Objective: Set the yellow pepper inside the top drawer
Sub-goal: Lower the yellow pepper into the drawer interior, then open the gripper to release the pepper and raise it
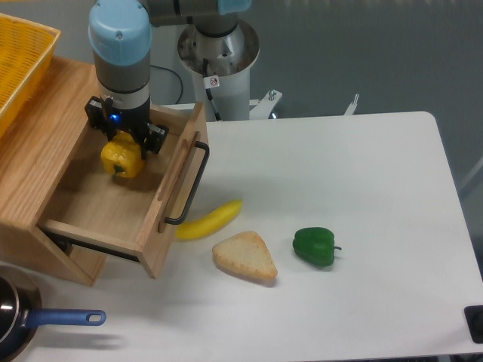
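Note:
The yellow pepper [121, 159] hangs inside the pulled-out top drawer [113, 207], over its back half. My gripper [123, 145] points straight down and is shut on the pepper's top, a dark finger showing on each side. The drawer's floor is visible in front of the pepper. Its front panel carries a black bar handle [190, 185]. I cannot tell whether the pepper touches the drawer floor.
A banana [209, 219], a wedge of bread [244, 257] and a green pepper [315, 246] lie on the white table right of the drawer. A yellow mesh basket [19, 64] sits on the cabinet top. A blue-handled pan [30, 323] is at the bottom left.

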Motion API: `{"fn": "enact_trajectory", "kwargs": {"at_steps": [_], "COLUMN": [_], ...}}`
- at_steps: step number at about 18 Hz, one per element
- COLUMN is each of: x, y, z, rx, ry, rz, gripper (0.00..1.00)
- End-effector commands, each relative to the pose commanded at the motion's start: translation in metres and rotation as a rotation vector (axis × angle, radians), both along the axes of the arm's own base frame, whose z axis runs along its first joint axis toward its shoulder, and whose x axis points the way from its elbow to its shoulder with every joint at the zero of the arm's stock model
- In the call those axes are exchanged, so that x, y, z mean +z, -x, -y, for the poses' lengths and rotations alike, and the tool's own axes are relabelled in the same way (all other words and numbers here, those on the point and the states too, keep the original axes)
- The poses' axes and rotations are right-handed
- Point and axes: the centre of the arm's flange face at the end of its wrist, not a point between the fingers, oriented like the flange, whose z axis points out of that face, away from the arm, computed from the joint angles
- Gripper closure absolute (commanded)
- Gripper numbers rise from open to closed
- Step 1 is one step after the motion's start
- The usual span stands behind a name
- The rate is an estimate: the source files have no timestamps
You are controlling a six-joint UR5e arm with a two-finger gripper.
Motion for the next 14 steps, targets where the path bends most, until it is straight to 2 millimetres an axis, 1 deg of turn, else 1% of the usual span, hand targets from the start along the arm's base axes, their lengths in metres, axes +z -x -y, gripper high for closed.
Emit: {"fn": "enact_trajectory", "kwargs": {"at_steps": [2,3,6,9,13,14], "x": [-0.0008,-0.0015,-0.0016,-0.0008,-0.0008,0.0], "y": [0.0008,0.001,0.0012,0.0009,0.0009,0.0011], "z": [-0.0002,-0.0005,-0.0004,-0.0001,-0.0001,-0.0003], "rx": [-0.002,-0.002,-0.002,-0.003,-0.003,-0.003], "ry": [0.003,0.004,0.005,0.004,0.004,0.002], "rz": [-0.005,-0.004,-0.006,-0.007,-0.007,-0.008], "gripper": [0.36,0.33,0.28,0.27,0.18,0.17]}}
